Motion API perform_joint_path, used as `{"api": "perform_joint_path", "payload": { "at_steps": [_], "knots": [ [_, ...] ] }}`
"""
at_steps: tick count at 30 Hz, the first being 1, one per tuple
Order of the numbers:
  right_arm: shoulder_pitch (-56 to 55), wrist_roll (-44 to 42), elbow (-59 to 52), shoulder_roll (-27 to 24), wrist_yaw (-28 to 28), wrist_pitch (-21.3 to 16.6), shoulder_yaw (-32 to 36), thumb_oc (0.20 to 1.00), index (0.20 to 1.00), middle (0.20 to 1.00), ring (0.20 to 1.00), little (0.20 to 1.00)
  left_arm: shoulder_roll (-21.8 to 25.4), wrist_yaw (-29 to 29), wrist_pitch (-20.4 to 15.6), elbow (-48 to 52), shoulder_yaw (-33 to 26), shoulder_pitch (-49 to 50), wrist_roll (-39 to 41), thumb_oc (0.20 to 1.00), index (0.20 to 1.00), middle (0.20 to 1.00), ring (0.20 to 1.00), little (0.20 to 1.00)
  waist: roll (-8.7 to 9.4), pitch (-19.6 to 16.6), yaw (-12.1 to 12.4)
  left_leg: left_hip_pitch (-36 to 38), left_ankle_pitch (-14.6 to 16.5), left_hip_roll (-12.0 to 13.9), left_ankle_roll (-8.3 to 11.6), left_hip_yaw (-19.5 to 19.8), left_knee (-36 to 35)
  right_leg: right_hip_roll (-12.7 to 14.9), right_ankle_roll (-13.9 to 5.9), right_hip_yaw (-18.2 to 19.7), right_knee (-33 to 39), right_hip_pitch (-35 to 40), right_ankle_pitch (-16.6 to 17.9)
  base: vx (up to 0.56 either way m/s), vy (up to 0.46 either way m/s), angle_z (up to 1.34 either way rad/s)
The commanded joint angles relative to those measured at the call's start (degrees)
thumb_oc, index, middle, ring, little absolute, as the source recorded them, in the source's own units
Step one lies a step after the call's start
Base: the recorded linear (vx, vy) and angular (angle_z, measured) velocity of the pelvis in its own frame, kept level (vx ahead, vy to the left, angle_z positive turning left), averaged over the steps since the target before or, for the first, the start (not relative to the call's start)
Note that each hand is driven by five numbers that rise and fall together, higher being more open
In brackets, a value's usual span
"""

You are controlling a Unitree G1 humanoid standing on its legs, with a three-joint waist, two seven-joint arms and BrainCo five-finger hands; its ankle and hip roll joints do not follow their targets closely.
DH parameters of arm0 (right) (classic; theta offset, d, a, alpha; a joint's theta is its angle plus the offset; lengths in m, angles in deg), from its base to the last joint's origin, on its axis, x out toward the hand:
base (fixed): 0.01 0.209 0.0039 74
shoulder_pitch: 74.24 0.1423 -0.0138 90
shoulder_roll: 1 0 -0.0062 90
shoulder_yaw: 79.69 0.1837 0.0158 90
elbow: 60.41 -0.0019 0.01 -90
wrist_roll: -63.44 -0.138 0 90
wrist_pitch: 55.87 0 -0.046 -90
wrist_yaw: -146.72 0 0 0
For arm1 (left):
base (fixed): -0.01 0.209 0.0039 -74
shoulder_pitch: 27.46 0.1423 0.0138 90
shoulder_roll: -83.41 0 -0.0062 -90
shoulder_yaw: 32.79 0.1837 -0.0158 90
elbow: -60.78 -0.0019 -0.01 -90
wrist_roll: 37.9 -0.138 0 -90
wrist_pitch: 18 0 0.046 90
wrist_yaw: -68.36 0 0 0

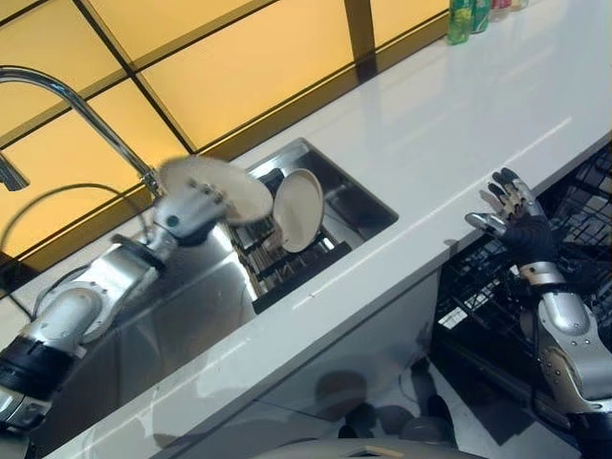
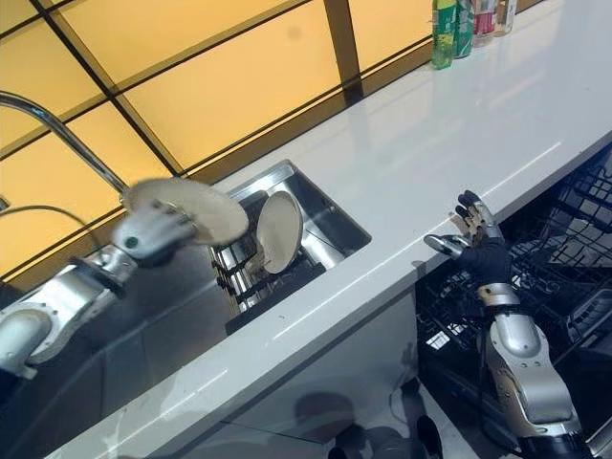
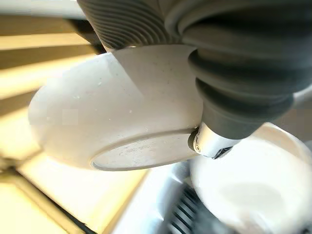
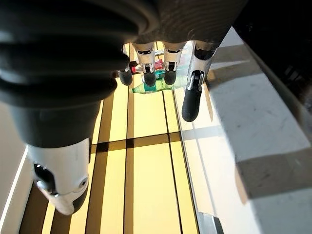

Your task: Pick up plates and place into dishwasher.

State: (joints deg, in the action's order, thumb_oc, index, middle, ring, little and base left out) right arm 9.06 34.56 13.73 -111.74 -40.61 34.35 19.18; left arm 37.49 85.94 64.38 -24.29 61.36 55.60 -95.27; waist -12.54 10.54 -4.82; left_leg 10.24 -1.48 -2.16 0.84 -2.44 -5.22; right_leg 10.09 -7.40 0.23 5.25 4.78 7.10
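My left hand (image 1: 187, 214) is shut on a white plate (image 1: 225, 185), held lifted above the steel sink (image 1: 363, 203); the left wrist view shows that plate's underside (image 3: 126, 126) close up. A second white plate (image 1: 298, 209) stands on edge in the dark rack inside the sink. My right hand (image 1: 513, 212) is raised, open and holding nothing, in front of the white counter's (image 1: 459, 124) edge, above the dishwasher's black wire rack (image 1: 478, 287). Its straight fingers (image 4: 191, 100) show in the right wrist view.
A curved chrome tap (image 1: 67, 105) rises left of the sink. Green bottles (image 1: 467, 17) stand at the counter's far end by the yellow tiled wall. The open dishwasher rack (image 2: 574, 249) extends below the counter on the right.
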Motion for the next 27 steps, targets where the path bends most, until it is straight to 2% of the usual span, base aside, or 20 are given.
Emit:
{"api": "perform_joint_path", "payload": {
  "at_steps": [1, 4, 6, 10, 16, 18, 20, 21, 23, 27],
  "knots": [
    [2.6, 0.6, -3.5, -1.0, 1.8, -5.0, 0.8, 1.0, 1.0, 1.0, 1.0, 1.0, 3.8, 8.3, 0.6, 1.0, -5.2, -0.8, 7.7, 0.2, 0.2, 0.2, 0.2, 0.2, 5.4, -4.1, 2.5, -3.9, 4.1, -3.0, -1.45, 3.3, 5.9, 1.2, -0.4, -1.1, -3.1, -0.1, -4.3, -0.08, -0.075, 0.09],
    [5.6, 2.5, -5.0, -1.0, 0.8, -6.7, 0.0, 1.0, 1.0, 1.0, 1.0, 1.0, -0.1, 9.0, -3.0, 3.9, -5.8, -1.1, 14.9, 0.2, 0.2, 0.2, 0.2, 0.2, 7.01, -5.0, 3.9, -3.7, 4.2, -2.4, -1.42, 3.9, 5.3, 0.6, 0.0, -1.8, -2.5, 0.5, -4.4, -0.08, -0.085, 0.15],
    [8.0, 4.5, -5.9, -0.6, 0.5, -8.5, -0.9, 1.0, 1.0, 1.0, 1.0, 1.0, -3.8, 6.7, -6.8, 5.8, -5.6, -1.7, 20.9, 0.2, 0.2, 0.2, 0.2, 0.2, 8.21, -5.7, 5.0, -3.6, 4.3, -1.9, -1.31, 4.2, 5.2, 0.1, 0.17, -2.3, -2.2, 0.8, -4.7, -0.09, -0.077, 0.07],
    [12.1, 7.8, -7.6, 0.2, 0.3, -9.2, -3.1, 1.0, 1.0, 1.0, 1.0, 1.0, -8.2, 2.0, -9.9, 9.0, -4.9, -3.3, 24.4, 0.2, 0.2, 0.2, 0.2, 0.2, 9.58, -6.6, 6.6, -3.4, 4.4, -1.2, -1.09, 4.7, 5.0, -0.7, 0.49, -3.4, -2.3, 1.4, -5.4, -0.09, -0.075, 0.09],
    [18.3, 10.6, -10.1, -0.8, 2.9, -10.0, -7.1, 1.0, 1.0, 1.0, 1.0, 1.0, -10.5, -7.2, -11.4, 13.2, -2.4, -7.7, 35.3, 0.2, 0.2, 0.2, 0.2, 0.2, 11.25, -8.0, 8.5, -3.2, 4.1, -0.3, -0.79, 5.3, 4.5, -1.9, 1.0, -4.6, -2.7, 1.8, -6.2, -0.1, -0.076, 0.06],
    [19.6, 11.3, -10.8, -1.2, 3.8, -10.3, -8.2, 1.0, 1.0, 1.0, 1.0, 1.0, -11.6, -11.8, -11.6, 14.7, -1.5, -8.6, 41.4, 0.2, 0.2, 0.2, 0.2, 0.2, 11.67, -8.4, 8.9, -3.3, 4.0, -0.2, -0.8, 5.5, 4.2, -2.2, 1.04, -4.9, -2.7, 1.8, -6.3, -0.11, -0.068, 0.03],
    [20.3, 13.2, -11.4, -1.5, 6.1, -10.6, -9.2, 1.0, 1.0, 1.0, 1.0, 1.0, -13.4, -19.0, -12.4, 16.8, -0.2, -9.1, 49.3, 0.2, 0.2, 0.2, 0.2, 0.2, 12.06, -8.8, 9.4, -3.5, 3.9, -0.2, -0.78, 5.6, 4.1, -2.5, 1.03, -5.3, -2.7, 1.8, -6.3, -0.09, -0.053, 0.12],
    [20.4, 13.6, -11.5, -1.6, 6.8, -10.8, -9.3, 1.0, 1.0, 1.0, 1.0, 1.0, -13.6, -20.7, -12.7, 17.2, -0.2, -9.0, 50.7, 0.2, 0.2, 0.2, 0.2, 0.2, 12.11, -8.9, 9.4, -3.6, 3.9, -0.1, -0.77, 5.6, 4.1, -2.5, 1.03, -5.4, -2.7, 1.7, -6.3, -0.07, -0.041, 0.14],
    [21.8, 14.5, -11.9, -3.4, 10.1, -11.6, -11.0, 1.0, 1.0, 1.0, 1.0, 1.0, -14.6, -27.8, -13.8, 20.5, 1.1, -9.4, 56.5, 0.2, 0.2, 0.2, 0.2, 0.2, 12.48, -9.3, 10.1, -3.6, 3.5, 0.0, -0.72, 5.8, 3.4, -2.9, 1.16, -5.9, -2.5, 1.9, -6.2, -0.08, -0.051, 0.14],
    [24.1, 9.7, -12.3, -6.8, 12.9, -12.4, -12.9, 1.0, 1.0, 1.0, 1.0, 1.0, -12.4, -34.1, -14.1, 23.0, 2.2, -11.6, 62.2, 0.2, 0.2, 0.2, 0.2, 0.2, 12.79, -10.1, 10.6, -3.4, 2.6, 0.1, -0.45, 6.5, 1.6, -3.4, 1.19, -6.6, -1.9, 2.0, -5.9, -0.06, -0.048, 0.16]
  ]
}}
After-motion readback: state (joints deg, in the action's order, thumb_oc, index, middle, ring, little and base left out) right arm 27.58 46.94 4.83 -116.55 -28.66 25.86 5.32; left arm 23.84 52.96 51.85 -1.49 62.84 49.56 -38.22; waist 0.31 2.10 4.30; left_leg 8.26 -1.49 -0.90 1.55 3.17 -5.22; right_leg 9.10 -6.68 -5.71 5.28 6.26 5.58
